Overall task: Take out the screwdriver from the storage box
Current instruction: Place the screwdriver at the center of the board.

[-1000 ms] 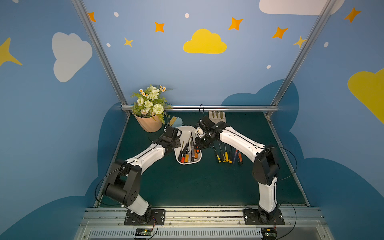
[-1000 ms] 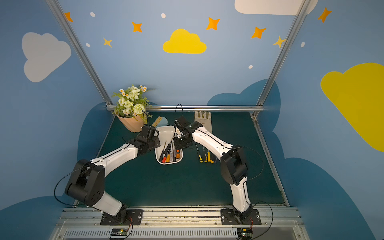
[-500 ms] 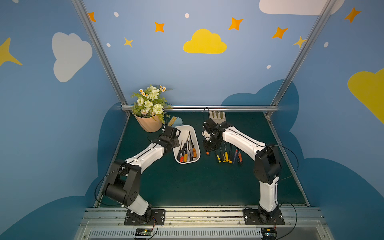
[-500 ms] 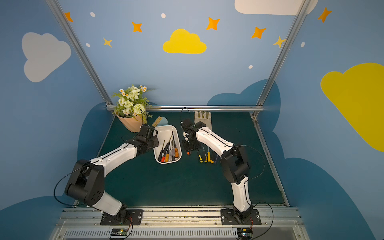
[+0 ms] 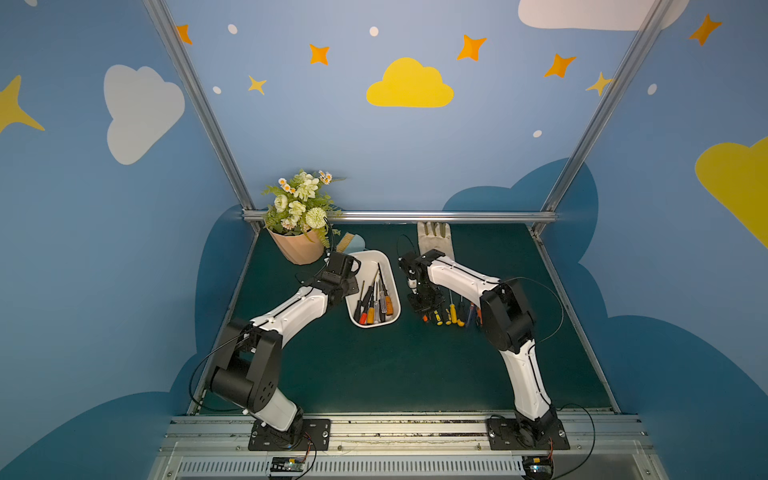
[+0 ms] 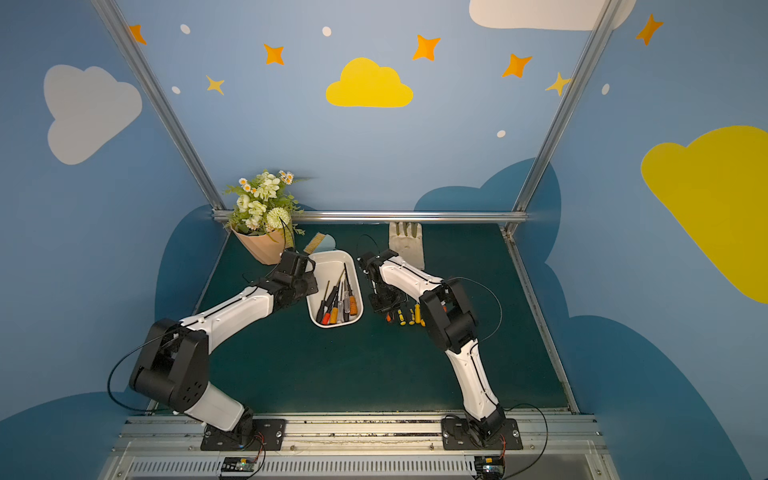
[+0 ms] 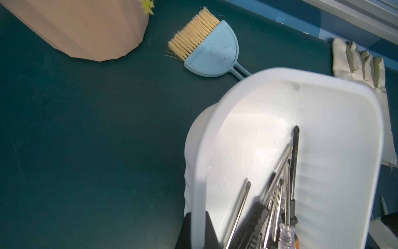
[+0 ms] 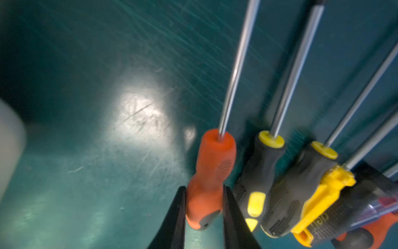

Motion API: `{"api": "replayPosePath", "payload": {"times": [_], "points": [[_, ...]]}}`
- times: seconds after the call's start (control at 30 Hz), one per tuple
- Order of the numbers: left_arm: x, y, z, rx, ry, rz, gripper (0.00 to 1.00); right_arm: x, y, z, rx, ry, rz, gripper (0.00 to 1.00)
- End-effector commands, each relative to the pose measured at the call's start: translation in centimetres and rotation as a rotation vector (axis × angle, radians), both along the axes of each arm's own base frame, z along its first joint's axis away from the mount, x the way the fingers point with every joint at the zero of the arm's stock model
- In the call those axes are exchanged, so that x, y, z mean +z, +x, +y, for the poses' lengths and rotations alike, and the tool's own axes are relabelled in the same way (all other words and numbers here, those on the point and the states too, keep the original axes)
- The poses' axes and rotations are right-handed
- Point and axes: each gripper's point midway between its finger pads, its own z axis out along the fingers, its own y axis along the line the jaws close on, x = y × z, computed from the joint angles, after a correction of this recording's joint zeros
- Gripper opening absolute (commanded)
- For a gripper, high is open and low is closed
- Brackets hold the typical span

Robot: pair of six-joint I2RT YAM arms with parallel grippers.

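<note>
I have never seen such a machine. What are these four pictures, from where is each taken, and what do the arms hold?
These are two robot arms, each ending in a two-fingered gripper. The top views come from two cameras high above; the other two come from cameras on the wrists. On the green mat are a white storage box with screwdrivers inside, a row of screwdrivers beside it, a peach flower pot, a blue hand brush and a pale glove. The left gripper is shut on the storage box's wall. The right gripper is shut on the handle of an orange screwdriver, at the end of that row.
</note>
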Motion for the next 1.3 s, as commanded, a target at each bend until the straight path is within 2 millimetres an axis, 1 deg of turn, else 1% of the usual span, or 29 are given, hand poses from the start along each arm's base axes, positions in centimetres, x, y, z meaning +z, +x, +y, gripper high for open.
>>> {"api": "replayPosePath", "payload": {"times": [0.0,0.1,0.13,0.27,0.43,0.6,0.8,0.97,1.17,1.27], "points": [[3.2,1.7,-0.5,0.014,-0.051,-0.095,0.02,-0.1,-0.3,-1.3,0.013,-0.079,0.018,0.00],[3.2,1.7,-0.5,0.012,-0.051,-0.092,0.02,-0.5,-0.4,-1.4,0.013,-0.092,0.028,0.00],[3.2,1.7,-0.6,0.011,-0.052,-0.094,0.02,-0.6,-0.4,-1.5,0.013,-0.095,0.033,0.01],[3.2,1.7,-0.5,0.012,-0.052,-0.093,0.02,-0.9,-0.7,-1.3,0.014,-0.092,0.050,0.15],[3.0,1.7,-0.7,0.006,-0.057,-0.088,0.02,-0.3,-0.6,-0.8,0.006,-0.064,0.036,0.25],[3.1,1.7,-0.7,0.008,-0.061,-0.091,0.02,0.7,-0.4,-0.3,0.004,-0.033,0.017,0.29],[3.0,1.7,-0.7,0.007,-0.062,-0.090,0.02,1.4,-0.4,0.1,-0.002,-0.002,0.007,0.31],[2.9,1.7,-0.8,0.006,-0.062,-0.087,0.02,3.1,0.0,0.5,0.000,0.027,-0.035,0.31],[3.1,1.7,-0.8,0.007,-0.069,-0.091,0.02,6.0,0.8,0.7,-0.002,0.058,-0.110,0.32],[3.0,1.7,-0.8,0.007,-0.070,-0.091,0.02,7.8,1.1,0.7,-0.008,0.071,-0.158,0.33]]}}
